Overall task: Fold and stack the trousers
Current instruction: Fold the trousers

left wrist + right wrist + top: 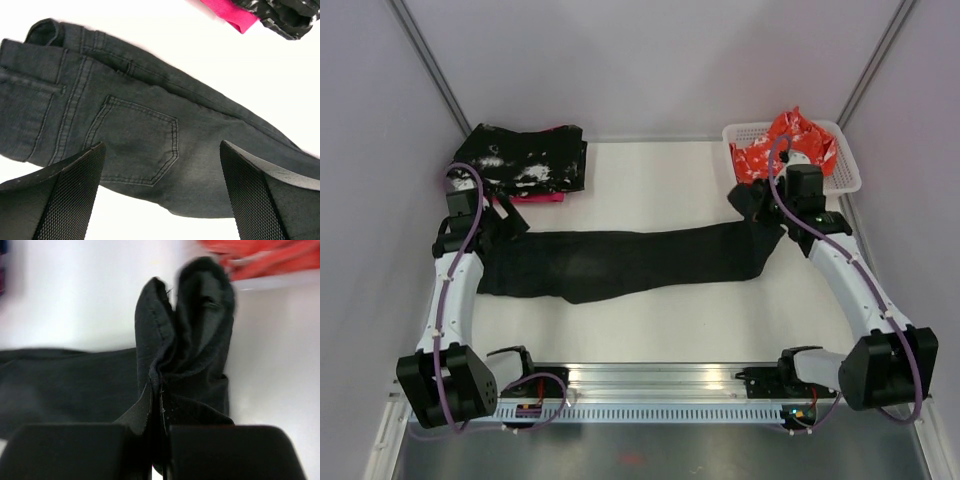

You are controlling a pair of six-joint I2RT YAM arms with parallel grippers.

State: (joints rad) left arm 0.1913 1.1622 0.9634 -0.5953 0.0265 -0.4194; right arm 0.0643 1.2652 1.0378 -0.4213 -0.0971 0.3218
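The black trousers [620,262] lie stretched across the table, waist at the left and leg ends at the right. My right gripper [767,218] is shut on the leg ends, and the right wrist view shows the hems [185,340] bunched up between the closed fingers [140,412]. My left gripper [492,222] hovers open over the waist end. In the left wrist view a back pocket [135,142] and the seams of the trousers sit between the wide-apart fingers [65,200], which touch nothing.
A folded black cloth speckled with white [532,157] lies on a pink cloth [535,197] at the back left, and the same pink cloth [230,12] shows in the left wrist view. A white basket [847,170] with orange-red cloth [795,140] stands at the back right.
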